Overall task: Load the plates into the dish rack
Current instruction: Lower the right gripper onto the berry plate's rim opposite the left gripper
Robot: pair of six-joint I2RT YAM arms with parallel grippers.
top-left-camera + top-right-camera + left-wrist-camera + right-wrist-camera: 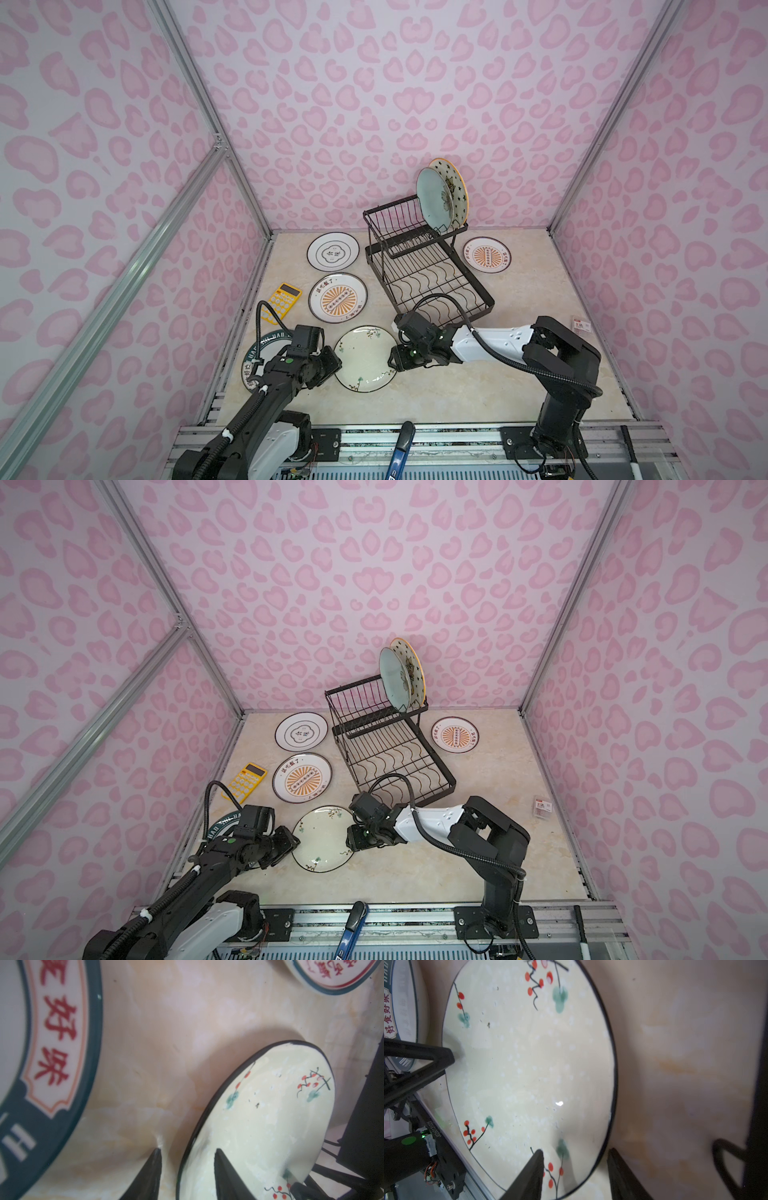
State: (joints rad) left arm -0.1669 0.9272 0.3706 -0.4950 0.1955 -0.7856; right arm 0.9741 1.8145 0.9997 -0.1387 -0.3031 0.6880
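Observation:
The cream floral plate (365, 361) (322, 841) lies flat on the table near the front. My left gripper (336, 362) (188, 1149) is open astride its left rim, one finger (226, 1169) over the plate, the other on the table. My right gripper (392, 360) (575, 1149) is open astride the opposite rim. The black wire dish rack (432, 274) (390, 752) holds the pale blue plate (434, 203) and the starred plate (457, 187) upright in its raised basket. The dark-green-rimmed plate (254, 353) (91, 1043) lies partly under my left arm.
A white black-ringed plate (333, 251) and an orange sunburst plate (337, 297) lie left of the rack, another sunburst plate (487, 254) right of it. A yellow calculator (284, 300) is at the left edge, a small packet (581, 323) at the right.

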